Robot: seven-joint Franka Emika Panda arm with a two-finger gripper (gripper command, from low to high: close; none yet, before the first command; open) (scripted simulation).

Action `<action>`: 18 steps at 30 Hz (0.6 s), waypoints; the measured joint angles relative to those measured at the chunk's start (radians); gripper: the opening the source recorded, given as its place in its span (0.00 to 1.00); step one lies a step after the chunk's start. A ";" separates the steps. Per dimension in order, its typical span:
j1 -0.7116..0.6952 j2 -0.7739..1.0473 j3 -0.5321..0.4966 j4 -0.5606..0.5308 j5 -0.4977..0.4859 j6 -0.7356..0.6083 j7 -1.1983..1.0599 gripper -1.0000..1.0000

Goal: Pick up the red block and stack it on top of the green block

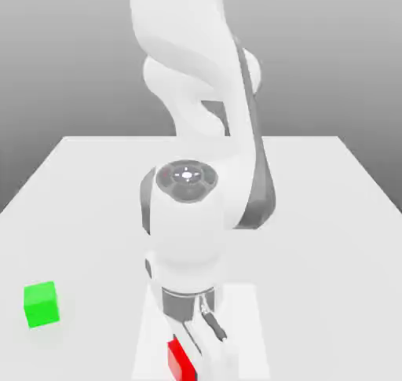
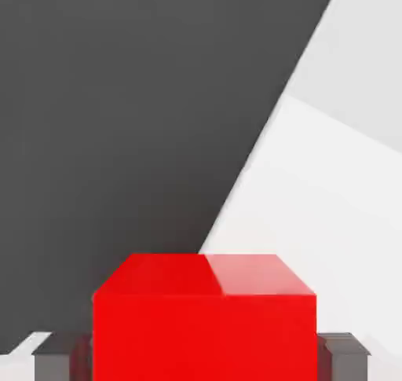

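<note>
The red block (image 1: 179, 361) is a small cube near the table's front edge, at the bottom of the exterior view. My gripper (image 1: 191, 354) reaches down onto it, its grey fingers (image 2: 59, 362) pressed against both side faces of the red block (image 2: 204, 324), so it is shut on the block. Whether the block rests on the table or is raised I cannot tell. The green block (image 1: 41, 304) sits on the table to the exterior view's left of the gripper, well apart from it and untouched.
The white table (image 1: 314, 214) spreads behind and to both sides of the arm. My own white arm (image 1: 200, 136) rises over the middle and hides part of the surface. Dark floor (image 2: 118, 136) lies beyond the table's edge beside the red block.
</note>
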 joint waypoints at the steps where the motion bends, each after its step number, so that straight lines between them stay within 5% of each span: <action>1: 0.000 0.000 0.000 0.000 0.000 0.001 0.000 0.00; 8: -0.046 -0.155 0.040 -0.030 0.083 -0.123 -0.064 0.00; 18: -0.365 -0.283 -0.201 -0.135 0.209 -0.138 -0.227 0.00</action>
